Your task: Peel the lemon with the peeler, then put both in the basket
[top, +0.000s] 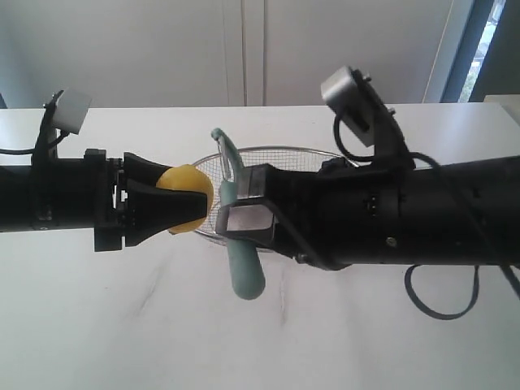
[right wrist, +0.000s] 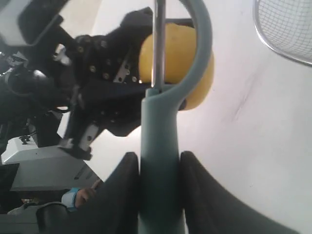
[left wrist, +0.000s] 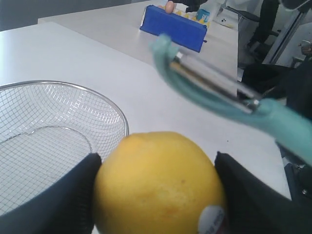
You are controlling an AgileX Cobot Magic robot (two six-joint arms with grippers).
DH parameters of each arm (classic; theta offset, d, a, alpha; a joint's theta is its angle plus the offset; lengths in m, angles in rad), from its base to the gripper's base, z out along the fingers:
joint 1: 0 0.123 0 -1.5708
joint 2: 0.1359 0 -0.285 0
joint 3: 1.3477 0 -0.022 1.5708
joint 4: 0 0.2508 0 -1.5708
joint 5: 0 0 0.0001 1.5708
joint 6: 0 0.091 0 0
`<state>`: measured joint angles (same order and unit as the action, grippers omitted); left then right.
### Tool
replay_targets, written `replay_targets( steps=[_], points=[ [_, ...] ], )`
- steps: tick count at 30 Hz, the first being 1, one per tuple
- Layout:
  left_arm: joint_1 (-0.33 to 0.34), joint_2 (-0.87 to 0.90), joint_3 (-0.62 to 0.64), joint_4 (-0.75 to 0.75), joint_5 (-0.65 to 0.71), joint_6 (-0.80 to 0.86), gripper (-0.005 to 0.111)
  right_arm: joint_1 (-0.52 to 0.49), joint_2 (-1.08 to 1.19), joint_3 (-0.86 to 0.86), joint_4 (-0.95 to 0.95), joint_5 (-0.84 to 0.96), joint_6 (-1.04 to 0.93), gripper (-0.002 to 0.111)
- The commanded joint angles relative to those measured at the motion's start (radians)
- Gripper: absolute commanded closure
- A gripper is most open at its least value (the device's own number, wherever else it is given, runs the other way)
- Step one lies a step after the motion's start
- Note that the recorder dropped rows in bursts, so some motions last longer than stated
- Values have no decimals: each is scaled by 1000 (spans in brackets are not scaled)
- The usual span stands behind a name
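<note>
My left gripper is shut on the yellow lemon, holding it above the table in front of the basket. Up close the lemon fills the gap between both black fingers, its sticker near one finger. My right gripper is shut on the teal handle of the peeler. In the exterior view the peeler stands nearly upright, head up, just right of the lemon. Its looped head and blade sit right in front of the lemon.
The wire-mesh basket lies on the white table behind both grippers. A blue box stands at the table's far side in the left wrist view. A black cable loops under the right arm.
</note>
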<state>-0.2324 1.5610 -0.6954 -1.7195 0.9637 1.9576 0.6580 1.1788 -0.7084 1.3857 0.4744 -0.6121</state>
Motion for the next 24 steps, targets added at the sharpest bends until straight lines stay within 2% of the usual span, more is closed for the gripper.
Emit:
replay_targets(
  steps=[1,6,11,15,21,24],
  points=[
    [-2,-2,-4,-25,20,162,107,4,-106,0,-30,-11,-17,108],
    [-2,-2,-4,-25,20,162,107,-11,-166,0,-139,-31,39,108],
    [-2,-2,-4,-25,24,162,107,-57,-174,0,-603,-78,454,108],
    [-2,-2,-4,-25,33,162,107,-92,-151,0,-809,-78,619,108],
    [-2,-2,-4,-25,62,162,107,-100,-9,0,-791,-69,625,108],
    [-2,-2,-4,-25,64,162,107,-98,84,0,-693,-49,598,108]
  ],
)
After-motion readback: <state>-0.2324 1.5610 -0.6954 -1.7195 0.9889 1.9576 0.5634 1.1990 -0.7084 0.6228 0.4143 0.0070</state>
